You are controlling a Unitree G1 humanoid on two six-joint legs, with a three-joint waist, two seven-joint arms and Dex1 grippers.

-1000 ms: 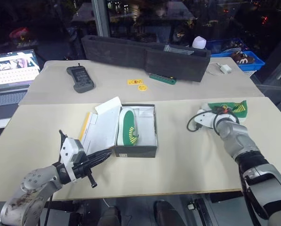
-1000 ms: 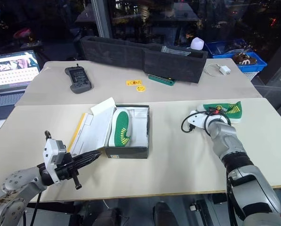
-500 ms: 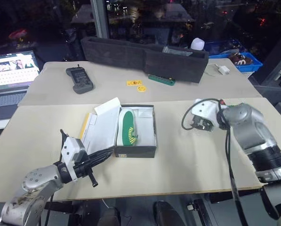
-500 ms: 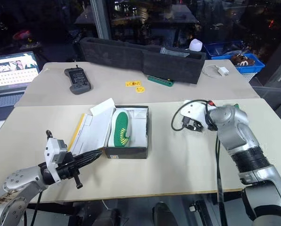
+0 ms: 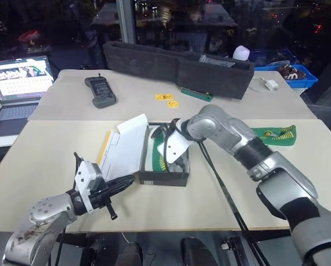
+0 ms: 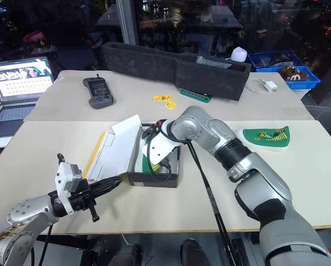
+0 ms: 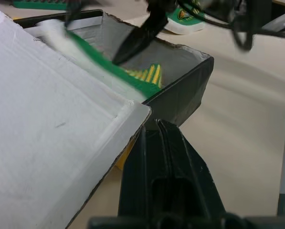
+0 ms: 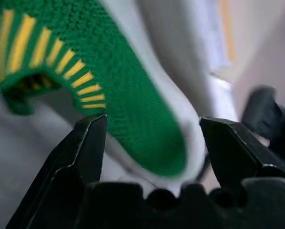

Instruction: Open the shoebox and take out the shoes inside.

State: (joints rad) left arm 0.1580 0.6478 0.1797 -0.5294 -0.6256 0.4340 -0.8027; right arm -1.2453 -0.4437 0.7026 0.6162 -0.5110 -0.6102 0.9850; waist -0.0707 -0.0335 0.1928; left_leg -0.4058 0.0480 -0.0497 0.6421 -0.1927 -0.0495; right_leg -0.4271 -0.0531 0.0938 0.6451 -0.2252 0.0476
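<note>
While the left gripper [image 5: 129, 180] sits pinched shut near the counter's [image 5: 220, 205] front edge, its black tips rest against the front corner of the shoebox [image 5: 164, 178], right where the white inside of the flung-back lid [image 5: 123, 149] meets the dark wall. That box stands open near the middle of the front counter, lid lying flat toward the left edge. One green shoe [image 7: 109, 71] with yellow stripes lies inside it on its side. Reaching in from the right, the right gripper [image 8: 149, 138] has its jaws spread wide — one finger on either side of the shoe's green, white-edged end, not yet closed on it. Well apart, near the counter's right edge, the other shoe [image 5: 276, 134] lies on the bare surface. Farther back, on the rear counter, sit a dark handset [image 5: 100, 91], two yellow tags [image 5: 166, 98], a green bar [image 5: 197, 94] and a long dark tray [image 5: 176, 61] — with a laptop [image 5: 18, 77] at the far left.
</note>
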